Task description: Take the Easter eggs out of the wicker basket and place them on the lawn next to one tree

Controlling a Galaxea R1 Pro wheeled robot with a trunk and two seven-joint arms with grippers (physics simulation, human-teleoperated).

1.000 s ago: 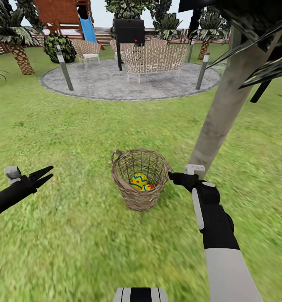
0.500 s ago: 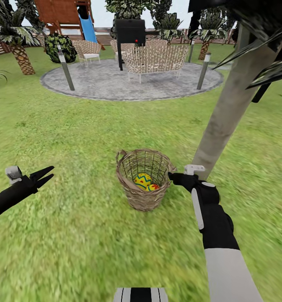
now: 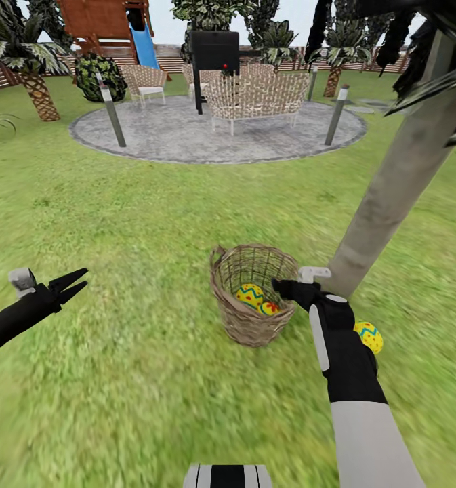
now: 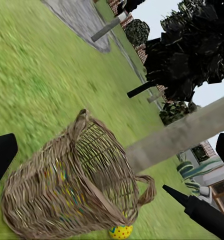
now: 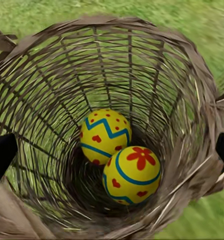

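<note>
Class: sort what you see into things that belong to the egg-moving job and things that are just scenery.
Job: wicker basket; two eggs inside; egg on lawn; tree trunk; lawn.
Scenery: patio; wicker bench; slide; grill.

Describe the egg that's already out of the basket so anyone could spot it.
Find the thick grey-beige tree trunk right of the wicker basket. On the lawn near its base lies one yellow egg with a blue zigzag, partly behind the right arm; the other two sit inside the basket.
</note>
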